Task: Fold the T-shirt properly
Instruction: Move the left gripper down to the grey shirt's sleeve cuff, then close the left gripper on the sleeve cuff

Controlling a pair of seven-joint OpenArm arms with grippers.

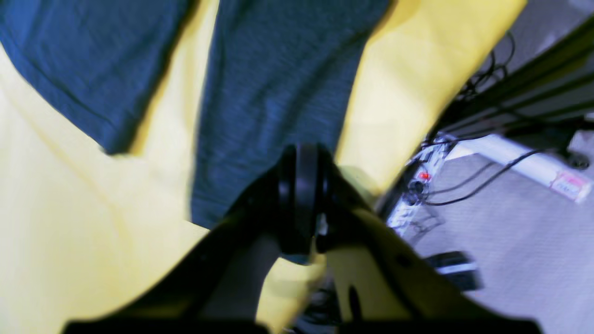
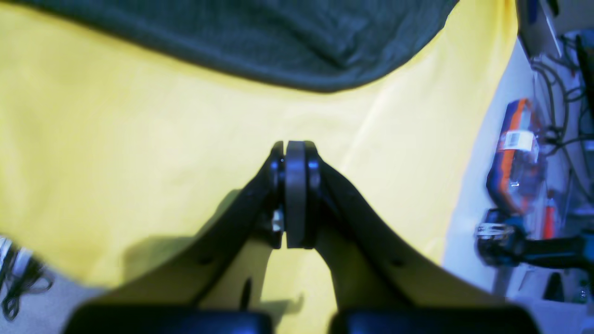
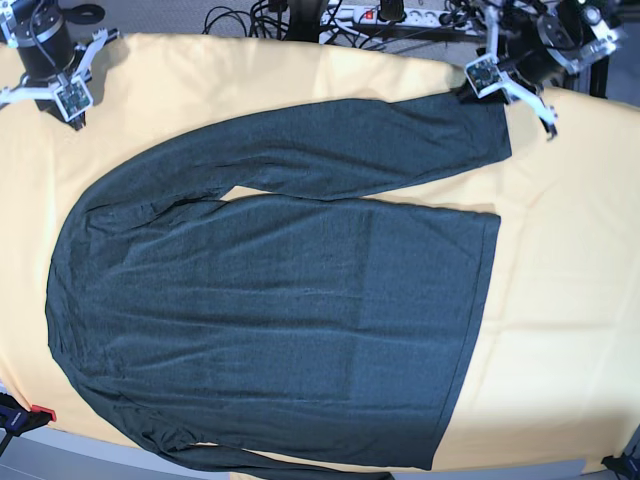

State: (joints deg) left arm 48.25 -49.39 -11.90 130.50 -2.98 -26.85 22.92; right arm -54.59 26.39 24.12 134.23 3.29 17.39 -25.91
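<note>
The dark heathered T-shirt (image 3: pixel 280 300) lies spread flat on the yellow tablecloth (image 3: pixel 560 260), collar side to the left and hem to the right. One long sleeve (image 3: pixel 330 150) runs along the far side toward the right. My left gripper (image 3: pixel 466 92) hovers at that sleeve's cuff end. In the left wrist view the left gripper (image 1: pixel 301 153) is shut, with the sleeve (image 1: pixel 274 93) below and ahead of it and nothing seen between its pads. My right gripper (image 3: pixel 76 116) is at the far left corner. In the right wrist view it (image 2: pixel 294 148) is shut over bare cloth, short of the shirt (image 2: pixel 278 37).
A power strip (image 3: pixel 400 15) and tangled cables lie behind the table's far edge. The table's edge and grey floor (image 1: pixel 510 241) show right of the left gripper. An orange package (image 2: pixel 515 153) sits off the table beside the right gripper. A red-tipped clamp (image 3: pixel 22 414) is at the near left corner.
</note>
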